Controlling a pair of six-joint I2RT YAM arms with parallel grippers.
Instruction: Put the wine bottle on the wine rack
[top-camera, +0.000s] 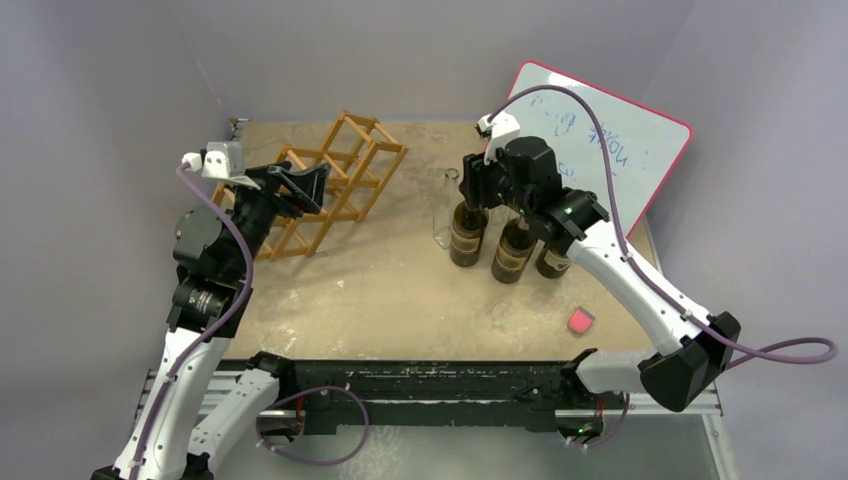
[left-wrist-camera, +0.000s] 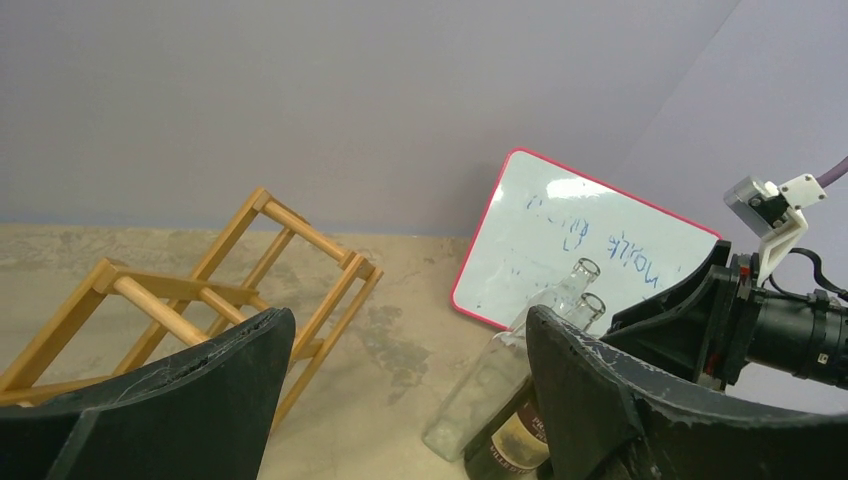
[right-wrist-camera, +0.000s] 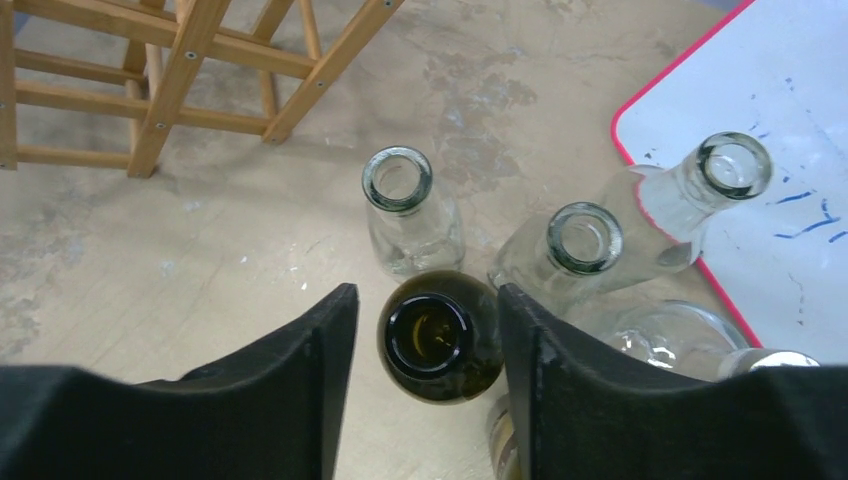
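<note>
Wine bottle (right-wrist-camera: 440, 368): dark brown glass, standing upright on the table (top-camera: 380, 290). In the top view it is the leftmost of three dark bottles, well to the right of the wine rack (top-camera: 322, 185). Its tan label carries print too small to read. The two other dark bottles (top-camera: 513, 252) just beside it carry similar labels, equally illegible. The whiteboard (top-camera: 612, 140), red-framed and propped at the far right of the table behind the bottles, bears blue handwriting that I cannot make out. The wine bottle's mouth is open. Looking down into it from my right wrist, I see only dark amber glass and cannot tell what is inside. Three clear glass bottles (right-wrist-camera: 410, 228) stand just beyond it with open mouths, and the table shows through their walls. My right hand (right-wrist-camera: 426, 296) is directly above the wine bottle with its fingers (right-wrist-camera: 300, 380) spread, one on each side of the neck. The left finger is clear of the glass, but I cannot tell whether the right finger touches it. My left hand (left-wrist-camera: 408, 335) is spread wide with nothing between its fingers and is held above the table at the near side of the wine rack. The wine rack sits at the far left of the table.
</note>
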